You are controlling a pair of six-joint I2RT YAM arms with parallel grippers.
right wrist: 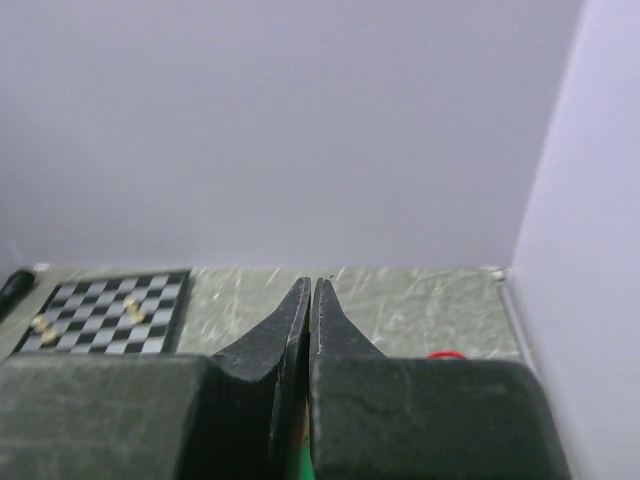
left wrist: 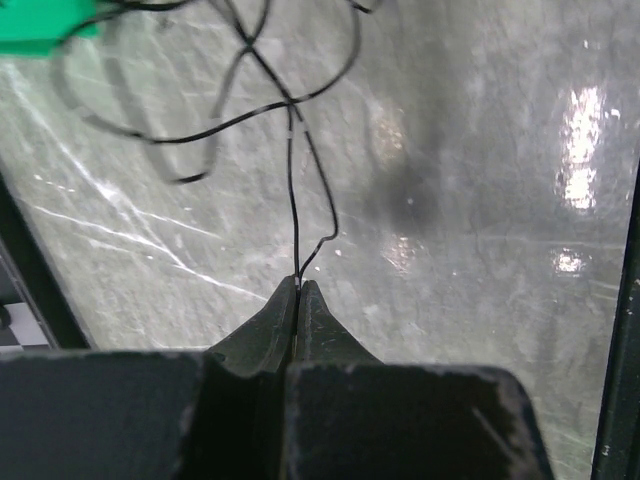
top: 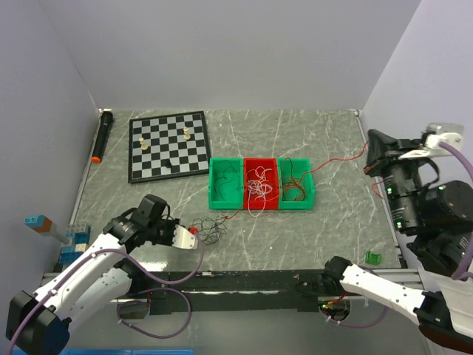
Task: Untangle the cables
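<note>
The cables (top: pixel 260 185) lie spread over all three boxes of the tray (top: pixel 222 204), with a black tangle on the table outside it. Near and left of the tray, the left gripper (left wrist: pixel 298 290) is pinched tight on a black wire (left wrist: pixel 292 180). Far right, the right gripper (right wrist: pixel 311 290) is squeezed closed on a red wire (top: pixel 341 159) stretching from the tray.

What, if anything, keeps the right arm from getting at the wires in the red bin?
Probably reachable: nothing stands between the right gripper and the tangle in the red bin. But its jaws are shut, apparently on a red strand.
</note>
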